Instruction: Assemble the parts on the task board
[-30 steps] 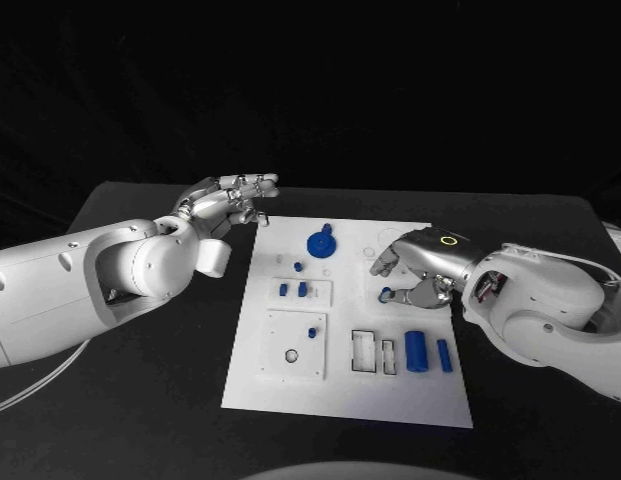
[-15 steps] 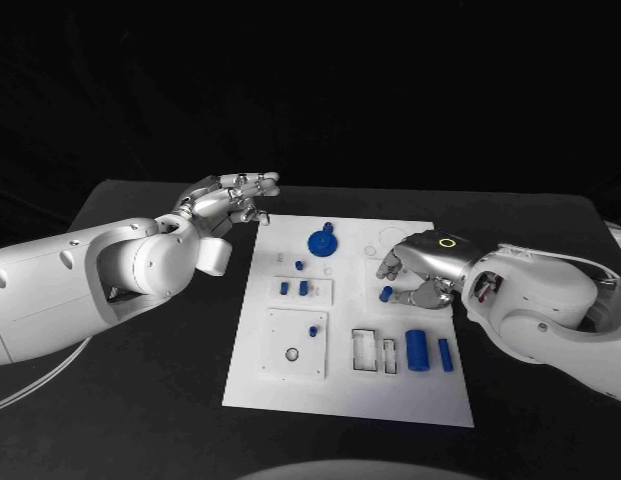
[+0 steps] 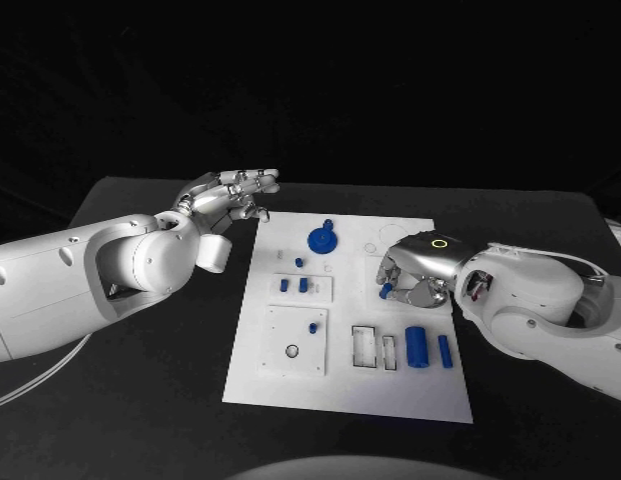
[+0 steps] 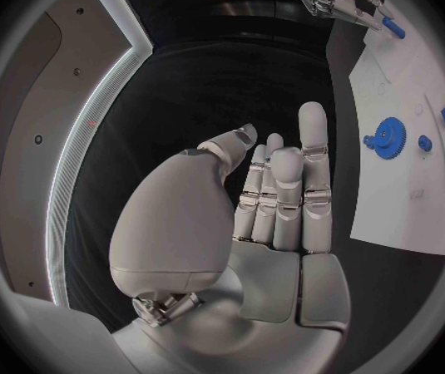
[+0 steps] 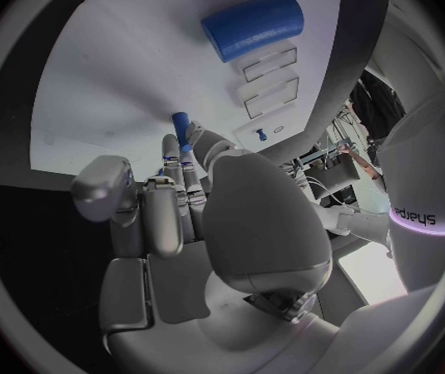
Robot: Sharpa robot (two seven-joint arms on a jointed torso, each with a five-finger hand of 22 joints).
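The white task board (image 3: 351,385) lies in the middle of the black table. My right hand (image 3: 414,270) hovers over its right side and pinches a small blue peg (image 3: 387,291) in its fingertips; the peg (image 5: 180,129) shows between the fingers in the right wrist view. My left hand (image 3: 231,196) is off the board's far left corner, fingers apart and holding nothing; its fingers (image 4: 284,187) are partly bent. A blue gear (image 3: 320,242) sits at the board's far end, also in the left wrist view (image 4: 388,131).
Four small blue pegs (image 3: 294,286) stand in the board's left part. A thick blue cylinder (image 3: 417,348) and a slim blue bar (image 3: 444,354) lie at the near right, beside two rectangular slots (image 3: 374,349). Bare black table surrounds the board.
My right hand has shifted slightly to the left over the board, keeping the blue peg. The left hand has hardly moved.
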